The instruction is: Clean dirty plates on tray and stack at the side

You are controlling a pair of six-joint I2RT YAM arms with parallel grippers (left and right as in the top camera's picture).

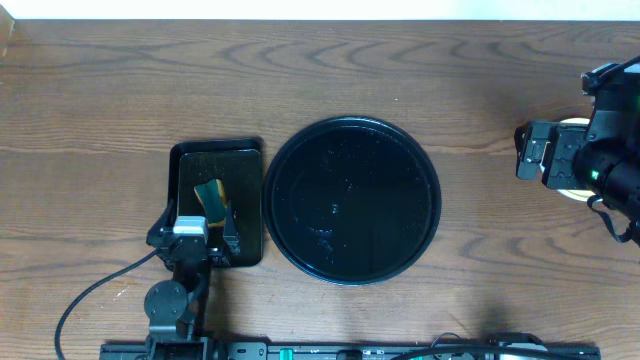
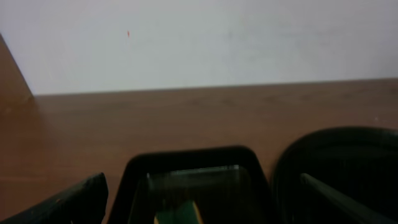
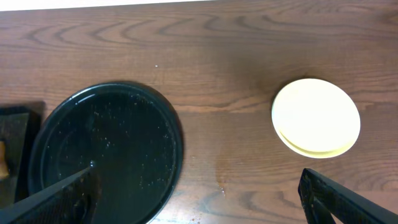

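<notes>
Wooden table (image 1: 100, 90), stacked plates (image 3: 316, 117) right of black tray (image 3: 99, 149), just ahead of wide-open, empty right gripper (image 3: 199, 175)

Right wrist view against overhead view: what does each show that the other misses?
Right wrist only: the whole stack of plates, pale yellow on top, on the table beside the round tray. Overhead only: the left arm, its fingers open over the sponge in the small tray, and the right arm hiding most of the plates. Both: the round tray, with no plates on it.
</notes>
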